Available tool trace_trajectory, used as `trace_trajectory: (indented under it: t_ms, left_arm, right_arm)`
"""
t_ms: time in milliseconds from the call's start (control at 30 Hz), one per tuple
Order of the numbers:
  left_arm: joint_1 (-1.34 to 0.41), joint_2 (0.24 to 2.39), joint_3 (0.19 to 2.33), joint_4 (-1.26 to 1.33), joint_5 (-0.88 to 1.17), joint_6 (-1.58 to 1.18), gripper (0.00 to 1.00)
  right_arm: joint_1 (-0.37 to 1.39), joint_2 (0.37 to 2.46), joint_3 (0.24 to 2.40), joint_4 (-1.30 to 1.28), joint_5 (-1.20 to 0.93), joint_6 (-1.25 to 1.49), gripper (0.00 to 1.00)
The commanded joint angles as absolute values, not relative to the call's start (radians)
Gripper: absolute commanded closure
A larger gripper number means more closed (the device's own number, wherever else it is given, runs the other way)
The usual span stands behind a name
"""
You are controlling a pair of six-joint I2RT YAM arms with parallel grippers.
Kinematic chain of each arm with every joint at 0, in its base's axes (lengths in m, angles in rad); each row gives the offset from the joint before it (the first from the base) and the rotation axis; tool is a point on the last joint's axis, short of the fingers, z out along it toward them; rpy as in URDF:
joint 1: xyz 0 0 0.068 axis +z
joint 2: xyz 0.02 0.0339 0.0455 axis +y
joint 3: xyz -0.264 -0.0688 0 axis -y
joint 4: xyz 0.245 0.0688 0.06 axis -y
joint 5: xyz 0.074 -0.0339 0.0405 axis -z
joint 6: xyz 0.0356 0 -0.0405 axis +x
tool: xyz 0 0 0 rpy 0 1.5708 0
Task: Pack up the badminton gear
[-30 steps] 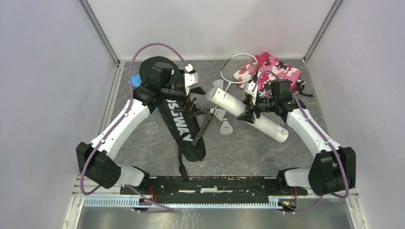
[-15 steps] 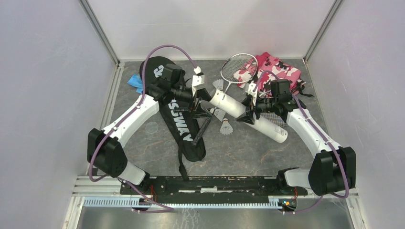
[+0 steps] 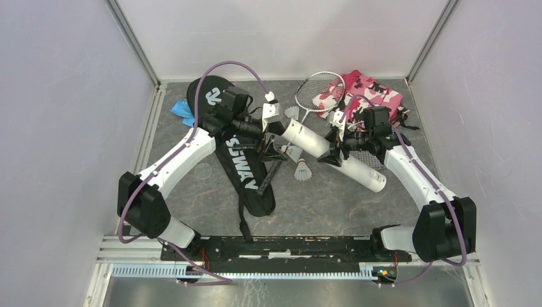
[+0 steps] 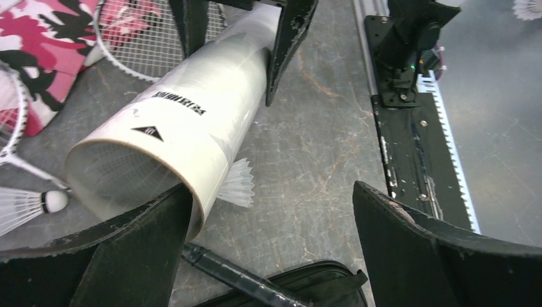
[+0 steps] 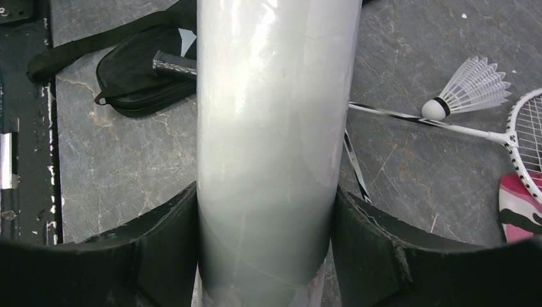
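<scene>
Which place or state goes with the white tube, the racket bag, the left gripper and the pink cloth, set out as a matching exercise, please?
Things:
1. white tube
2. CROSSWAY racket bag
3. left gripper
4. pink camouflage cloth

Places or states:
A. at the far right, partly under a racket head
B. open, at the tube's open end
C. clamped in the right gripper
D. lying flat, left of the tube

Pairs: 1-C, 2-D, 3-B, 4-A
</scene>
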State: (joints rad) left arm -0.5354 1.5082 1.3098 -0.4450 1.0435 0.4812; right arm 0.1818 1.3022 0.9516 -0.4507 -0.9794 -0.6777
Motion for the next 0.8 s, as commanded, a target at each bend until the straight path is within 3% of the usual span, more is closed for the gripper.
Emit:
trace_trajectory:
  t_ms: [0, 300, 767]
  left_arm:
    - [-0.531, 1.417, 1.364, -0.471, 0.904, 0.538, 0.00]
    - [-0.523, 1.378, 1.420, -0.522, 0.728, 0.536, 0.00]
    - [-0.560, 1.442, 1.169, -0.252, 0.625, 0.369, 0.04]
  right_arm:
    - [0.157, 1.275, 0.993, -0.413, -0.967, -0.674, 0.59]
    - [0.133, 1.275, 0.990, -0.368, -0.898, -0.615, 0.60]
    - [0.047, 1.241, 0.970, -0.234, -0.597, -0.402, 0.59]
